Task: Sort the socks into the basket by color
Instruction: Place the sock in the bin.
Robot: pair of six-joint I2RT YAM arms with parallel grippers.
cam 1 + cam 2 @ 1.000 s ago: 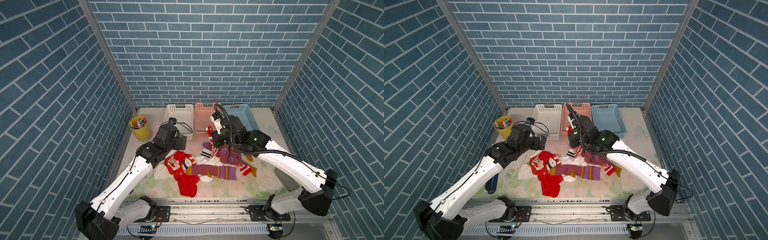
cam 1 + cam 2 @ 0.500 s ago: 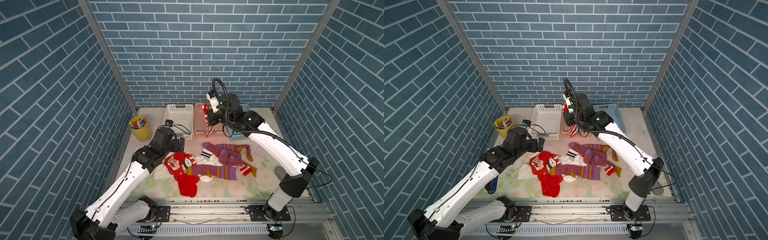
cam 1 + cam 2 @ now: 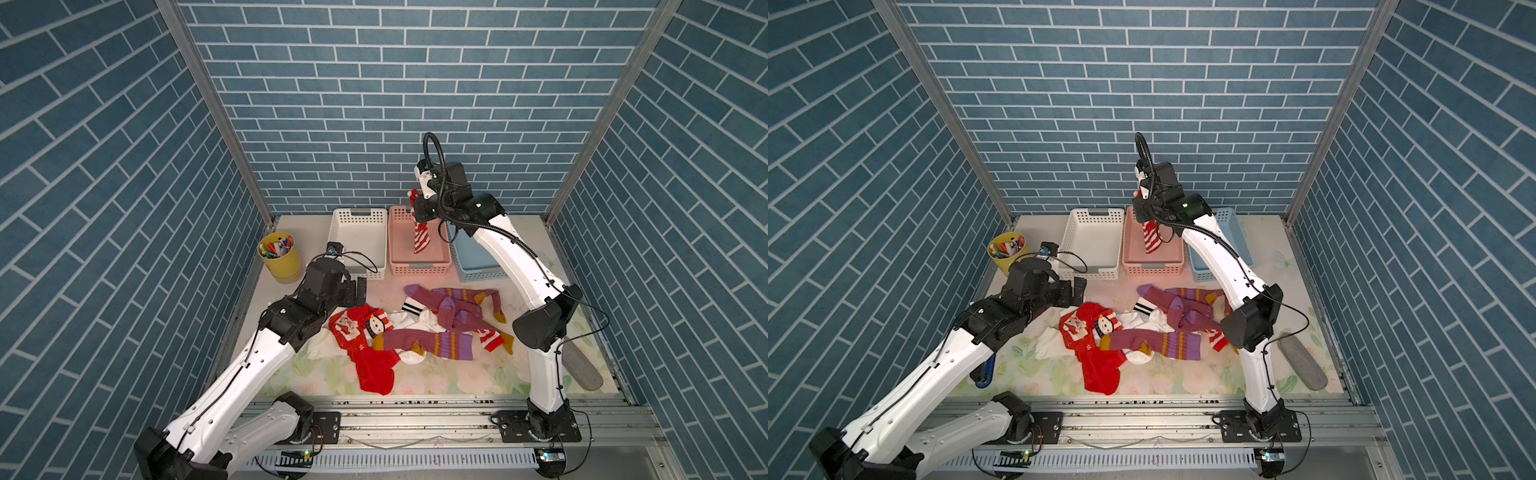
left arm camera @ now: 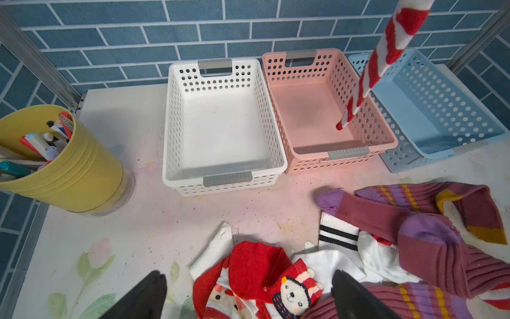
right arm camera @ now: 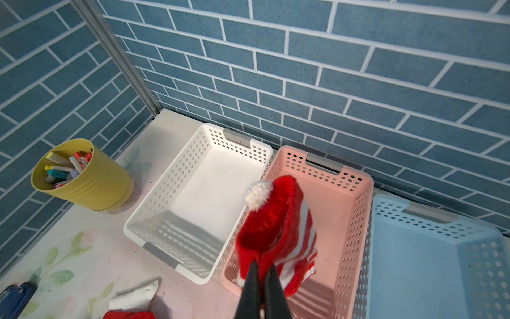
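- The right gripper (image 5: 263, 265) is clamped tight on the red cuff of the striped sock (image 5: 278, 229).
- The sock hangs straight down over the pink basket (image 3: 419, 267); whether it touches the floor cannot be told.
- The left gripper (image 4: 248, 273) hovers wide apart and empty above the pile's edge.
- The snowman sock (image 3: 365, 328), purple socks (image 3: 453, 311) and banded sock (image 3: 413, 308) lie tangled on the table (image 3: 303, 226) before the baskets.

Bare tabletop (image 4: 179, 221) between baskets (image 4: 176, 124) and socks (image 4: 367, 221)
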